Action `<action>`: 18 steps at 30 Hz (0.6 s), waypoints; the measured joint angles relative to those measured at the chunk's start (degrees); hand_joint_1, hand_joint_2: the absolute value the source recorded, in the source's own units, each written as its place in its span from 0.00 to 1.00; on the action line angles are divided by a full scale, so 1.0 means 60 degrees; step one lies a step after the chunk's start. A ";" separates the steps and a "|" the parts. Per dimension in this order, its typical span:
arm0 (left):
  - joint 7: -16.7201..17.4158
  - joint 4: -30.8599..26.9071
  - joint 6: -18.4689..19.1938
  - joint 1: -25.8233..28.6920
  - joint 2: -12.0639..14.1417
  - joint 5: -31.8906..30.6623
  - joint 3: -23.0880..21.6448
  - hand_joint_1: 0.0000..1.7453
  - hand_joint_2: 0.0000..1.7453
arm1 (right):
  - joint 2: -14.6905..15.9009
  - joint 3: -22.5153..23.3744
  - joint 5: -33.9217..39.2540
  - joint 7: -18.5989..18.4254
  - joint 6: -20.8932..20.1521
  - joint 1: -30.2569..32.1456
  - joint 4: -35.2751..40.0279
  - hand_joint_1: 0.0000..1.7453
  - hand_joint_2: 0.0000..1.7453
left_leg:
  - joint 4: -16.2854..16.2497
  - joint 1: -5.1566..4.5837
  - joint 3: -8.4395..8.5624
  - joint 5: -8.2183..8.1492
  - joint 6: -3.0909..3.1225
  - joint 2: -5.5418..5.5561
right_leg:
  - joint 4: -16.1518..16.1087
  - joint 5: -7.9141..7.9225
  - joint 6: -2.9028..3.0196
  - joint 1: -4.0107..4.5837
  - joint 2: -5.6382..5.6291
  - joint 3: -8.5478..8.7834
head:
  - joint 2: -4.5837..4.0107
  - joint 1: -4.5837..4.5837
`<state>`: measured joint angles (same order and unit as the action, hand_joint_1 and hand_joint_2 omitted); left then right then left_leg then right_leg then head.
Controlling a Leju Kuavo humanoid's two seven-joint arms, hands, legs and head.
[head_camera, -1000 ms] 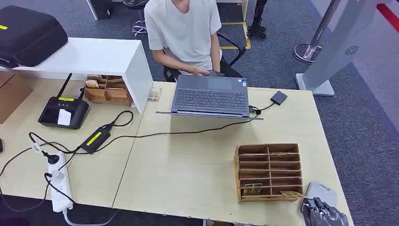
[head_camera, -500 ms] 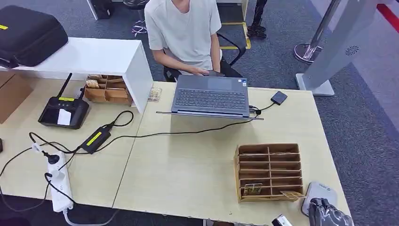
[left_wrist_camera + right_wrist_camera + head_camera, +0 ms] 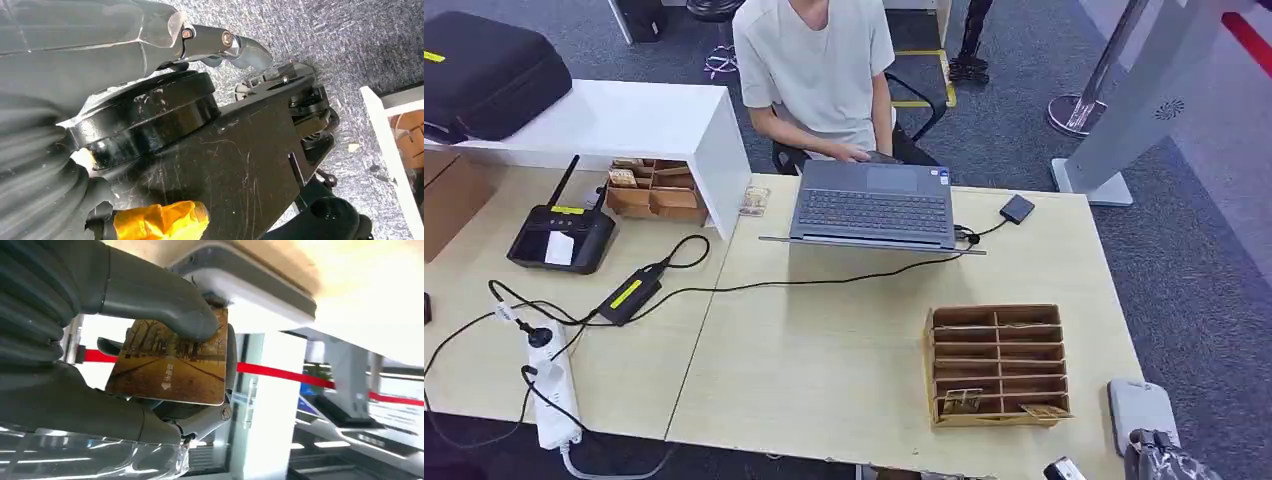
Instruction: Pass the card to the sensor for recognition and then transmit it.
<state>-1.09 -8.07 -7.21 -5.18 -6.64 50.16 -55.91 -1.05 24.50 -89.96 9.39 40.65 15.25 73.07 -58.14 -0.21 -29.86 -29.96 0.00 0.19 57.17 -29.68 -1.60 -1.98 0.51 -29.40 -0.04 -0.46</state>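
**Right wrist view: card pinched in the right hand, sensor just beyond it**

Right wrist view shows the right hand (image 3: 150, 365) clamped on the card (image 3: 172, 357), the thick thumb pressing its printed face and darker fingers (image 3: 200, 417) behind it. The card's long axis runs roughly across the palm, its free edge pointing away from the wrist. Just past that edge sits the pale sensor (image 3: 245, 287), its rounded rim close to the card; whether the two touch I cannot tell.

From the head view, the right hand (image 3: 1164, 462) is at the near right corner of the bench (image 3: 824, 360), with the sensor (image 3: 1141, 408) immediately beyond it, on the far side of the hand and right of the wooden card rack (image 3: 997, 365). So the coming move looks like a short slide to the right, the reader shifting along with the hand.

The left hand (image 3: 125, 65) hangs over grey carpet, well away from the task; whether its fingers are apart or curled I cannot tell.

A person (image 3: 814, 70) sits on the far side, behind a laptop (image 3: 872, 205), a likely recipient for the handover. Cables and a power strip (image 3: 549, 390) lie on the left.
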 joint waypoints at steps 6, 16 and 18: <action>0.0044 0.0000 -0.0004 -0.0007 0.0000 0.0004 0.0000 0.00 1.00 | 0.0211 -0.0004 0.0000 -0.0302 0.0004 -0.0052 -0.0342 1.00 1.00 | -0.0006 0.0011 0.0006 -0.0005 0.0013 -0.0001 | -0.0021 0.0009 -0.0012 0.0008 -0.0002 0.0021 | 0.0000 0.0000; 0.0022 0.0000 0.0080 -0.0002 0.0044 0.0000 -0.0022 0.00 1.00 | -0.0015 0.1047 0.0814 0.3337 -0.0011 -0.0078 0.0960 1.00 1.00 | -0.0015 0.0012 -0.0020 -0.0001 0.0020 -0.0003 | -0.0021 0.0030 -0.0026 0.0012 -0.0005 0.0015 | 0.0000 0.0000; -0.0026 0.0000 0.0178 -0.0001 0.0084 0.0000 -0.0029 0.00 1.00 | -0.0378 0.1885 0.1397 0.5066 -0.0007 -0.0171 0.1666 1.00 1.00 | -0.0015 0.0012 -0.0020 -0.0001 0.0021 0.0002 | -0.0020 0.0028 -0.0028 0.0012 -0.0001 0.0015 | 0.0000 0.0004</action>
<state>-1.25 -8.07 -6.14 -5.18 -6.14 50.16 -56.09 -3.32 35.81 -81.58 39.79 40.61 14.23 83.06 -58.23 -0.14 -29.98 -29.97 0.13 0.20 57.05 -29.51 -1.76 -1.91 0.50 -29.32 -0.04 -0.44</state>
